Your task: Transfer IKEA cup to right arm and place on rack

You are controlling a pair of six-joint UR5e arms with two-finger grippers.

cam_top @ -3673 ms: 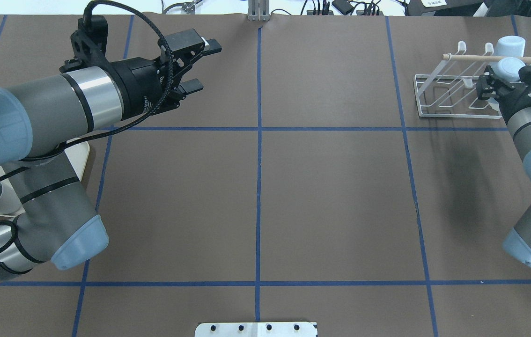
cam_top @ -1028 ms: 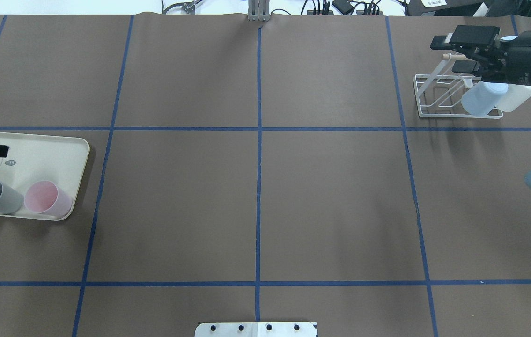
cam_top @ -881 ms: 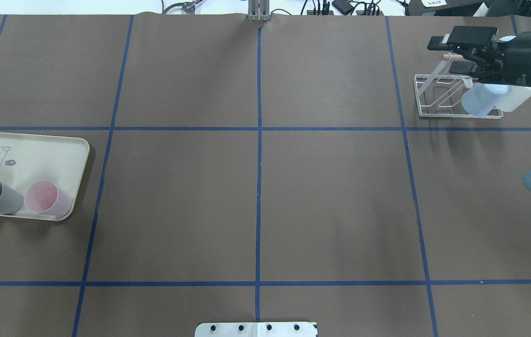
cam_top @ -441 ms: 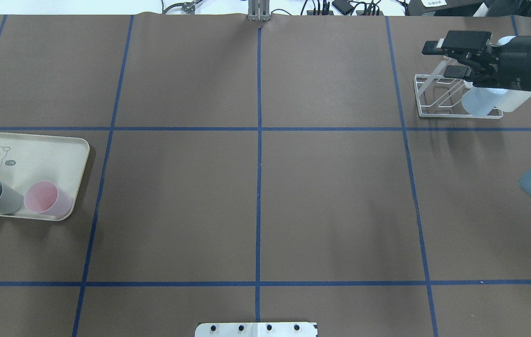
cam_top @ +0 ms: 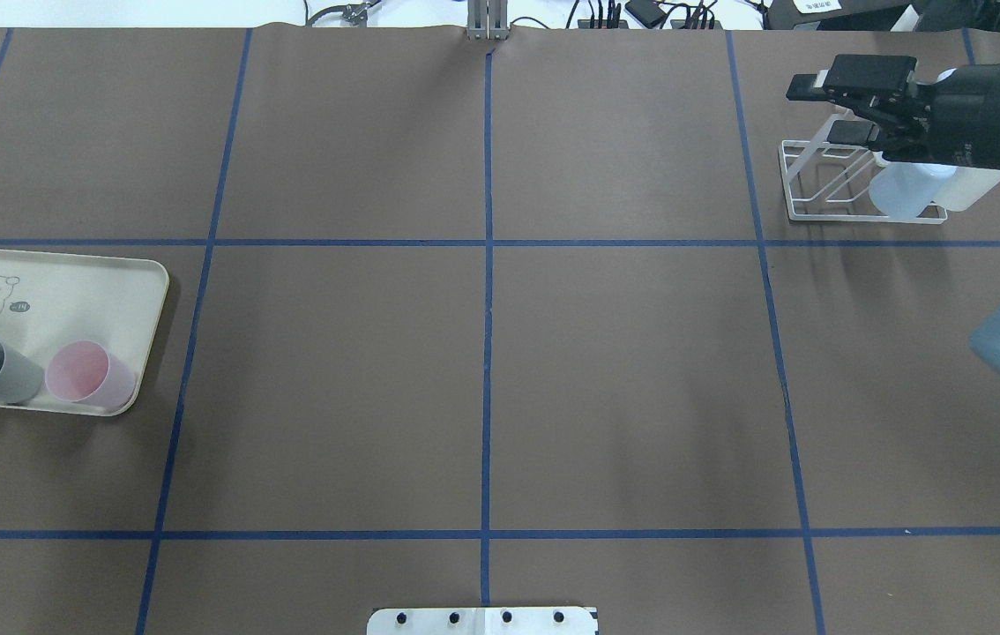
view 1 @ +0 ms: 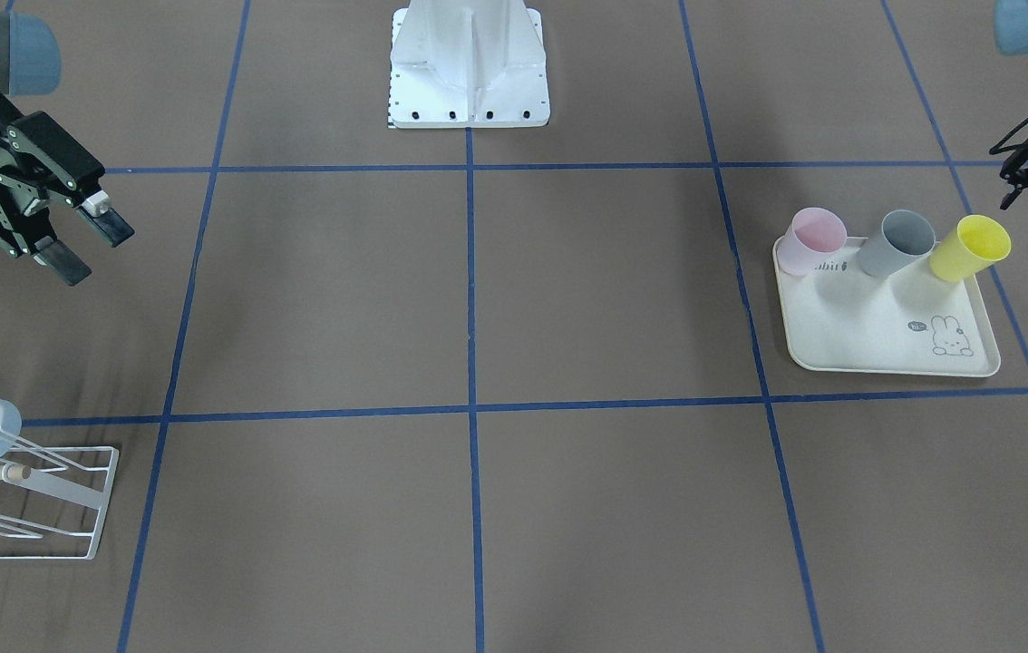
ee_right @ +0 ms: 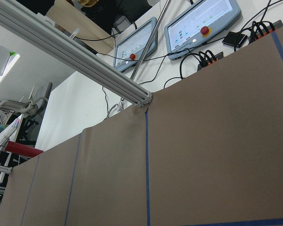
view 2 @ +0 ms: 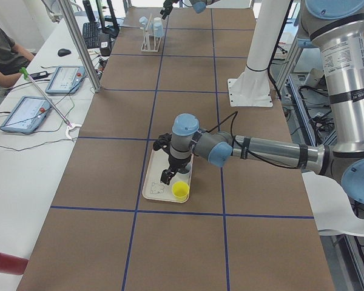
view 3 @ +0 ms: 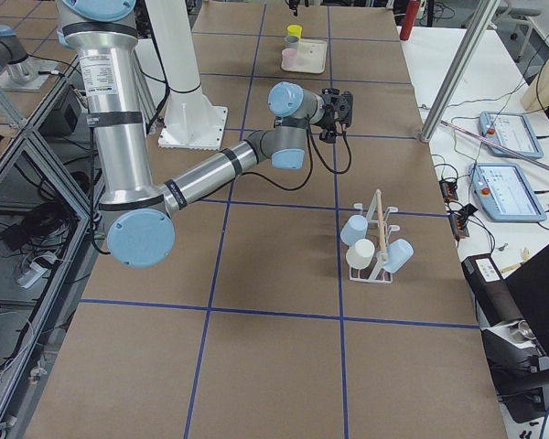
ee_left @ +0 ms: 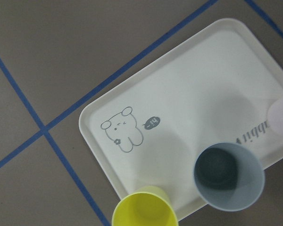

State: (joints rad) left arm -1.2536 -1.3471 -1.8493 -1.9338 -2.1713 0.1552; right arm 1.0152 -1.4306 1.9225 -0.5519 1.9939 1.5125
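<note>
Pink, grey and yellow IKEA cups stand on a cream tray. The left wrist view looks down on the yellow and grey cups. My left gripper hovers over that tray; only part of it shows at the front view's edge, but it is open. The white wire rack holds a light blue cup and a white cup. My right gripper is open and empty, above the rack's far left corner.
The robot's white base stands at the table's middle, on the robot's side. Blue tape lines grid the brown table. Tablets and cables lie beyond the far edge. A person sits at the side bench.
My left arm pulled back off the overhead view's left edge, uncovering the tray. My right gripper, earlier at the rack with a cup, now stands open and has drifted left.
</note>
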